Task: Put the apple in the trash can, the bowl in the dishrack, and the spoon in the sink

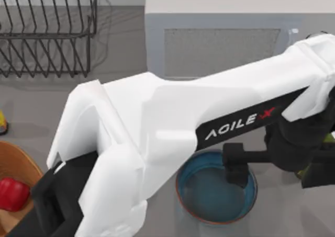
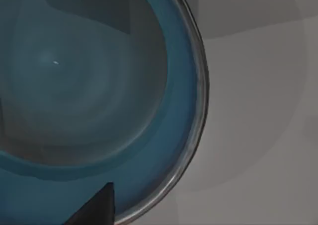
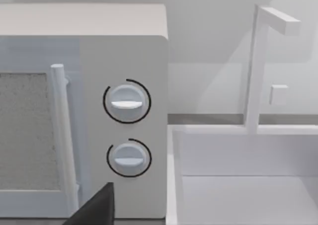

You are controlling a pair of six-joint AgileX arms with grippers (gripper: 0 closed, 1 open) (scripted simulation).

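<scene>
The left AgileX arm stretched across the grey table [image 1: 125, 54] from the lower left towards the right, its dark left gripper [image 1: 238, 166] hanging over the upper right rim of the wide round bowl [image 1: 214, 190], glazed blue-teal inside with a thin brownish rim. The bowl stood on the table near the front edge, right of centre, below the white microwave oven [image 1: 220, 38]. In the left wrist view, the bowl's glazed inside [image 2: 89, 86] sat close under the camera with a dark tip of the gripper [image 2: 97, 210] above its rim. Whether those jaws were open or closed could not be told.

At the left edge, the small glossy red apple [image 1: 11, 193] lay inside the round tan-orange trash can [image 1: 23, 164]. The dark thin-wire dishrack [image 1: 47, 33] stood at the back left, well apart from the bowl.

The right wrist view faced the microwave's two round dials [image 3: 126, 103], with the white sink [image 3: 238, 190] and its angular white tap [image 3: 256, 66] just beside the oven. A dark tip of the right gripper [image 3: 97, 207] showed there, and the state of its jaws could not be told.
</scene>
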